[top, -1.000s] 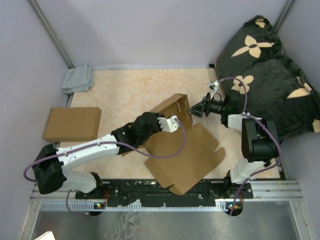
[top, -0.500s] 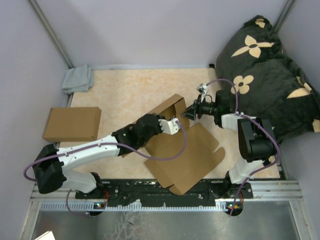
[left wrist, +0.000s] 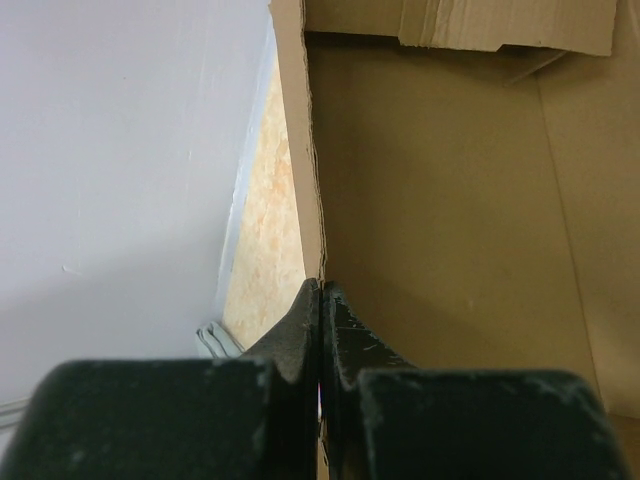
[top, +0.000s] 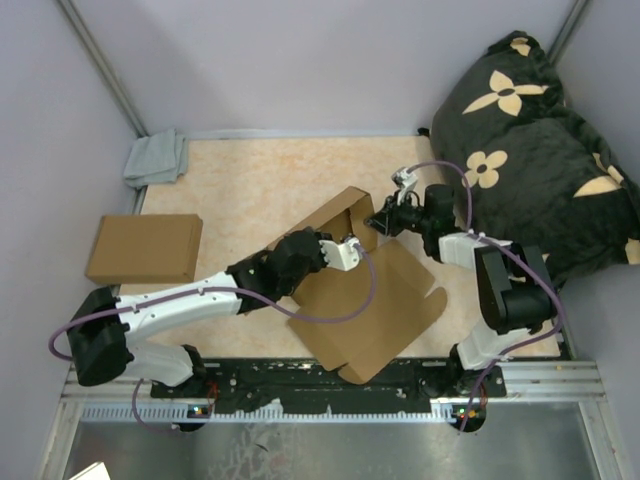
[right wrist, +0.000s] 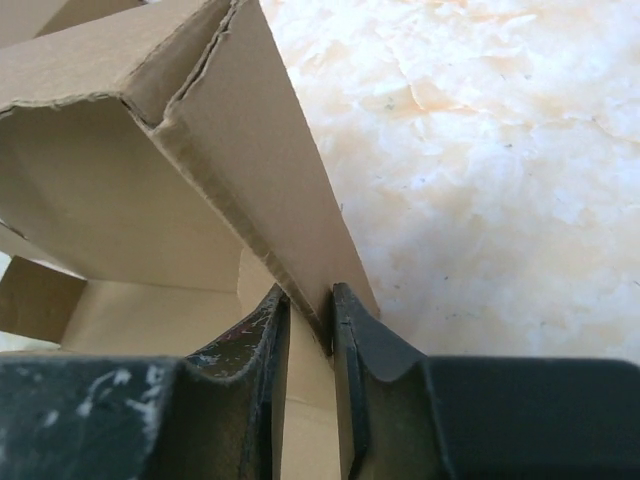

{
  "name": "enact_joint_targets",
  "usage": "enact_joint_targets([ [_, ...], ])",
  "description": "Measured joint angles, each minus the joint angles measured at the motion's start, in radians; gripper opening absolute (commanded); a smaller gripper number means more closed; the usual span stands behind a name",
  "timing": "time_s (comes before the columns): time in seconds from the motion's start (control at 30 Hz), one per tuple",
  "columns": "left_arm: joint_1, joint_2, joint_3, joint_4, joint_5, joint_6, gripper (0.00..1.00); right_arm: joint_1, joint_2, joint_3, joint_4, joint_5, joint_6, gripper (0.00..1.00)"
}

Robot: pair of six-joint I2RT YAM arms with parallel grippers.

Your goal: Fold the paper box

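Now, far on the left a grey cloth (top: 155, 158) lies in the table (top: 260, 180) corner, and a flat box (top: 145, 248) sits just below it, well apart from the work.

Next comes the left gripper (top: 352, 250). Its two fingers are pressed together on a thin side wall of the paper box (top: 390, 310), so it pinches the card edge. The left wrist view shows the wall standing up straight between the fingers (left wrist: 300, 320).

The paper box is in the middle of the table. One big flap lies flat near the arm bases, and the far part is lifted up into walls.

Then the right gripper (top: 378, 222) is at the far right corner of the raised part. It pinches a side flap there too, with the card held between its fingers (right wrist: 352, 330).

On the far right is a dark pillow (top: 530, 130).

I think the step is standing up the side walls. The next move likely needs both grippers to hold tight and turn the walls in gently, so the card bends on its lines and does not tear.
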Motion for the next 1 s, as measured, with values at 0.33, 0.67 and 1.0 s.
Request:
enact_joint_targets([
  [0.33, -0.014, 0.013, 0.000, 0.022, -0.037, -0.008, 0.00, 0.056, -0.078, -0.078, 0.034, 0.159, -0.016, 0.38],
  [0.67, -0.018, 0.029, 0.000, 0.038, -0.059, -0.013, 0.00, 0.056, -0.087, -0.072, -0.020, 0.106, -0.015, 0.62],
  [1.0, -0.026, 0.004, 0.000, 0.036, -0.029, -0.020, 0.00, -0.109, -0.085, -0.006, -0.043, -0.150, 0.013, 0.66],
])
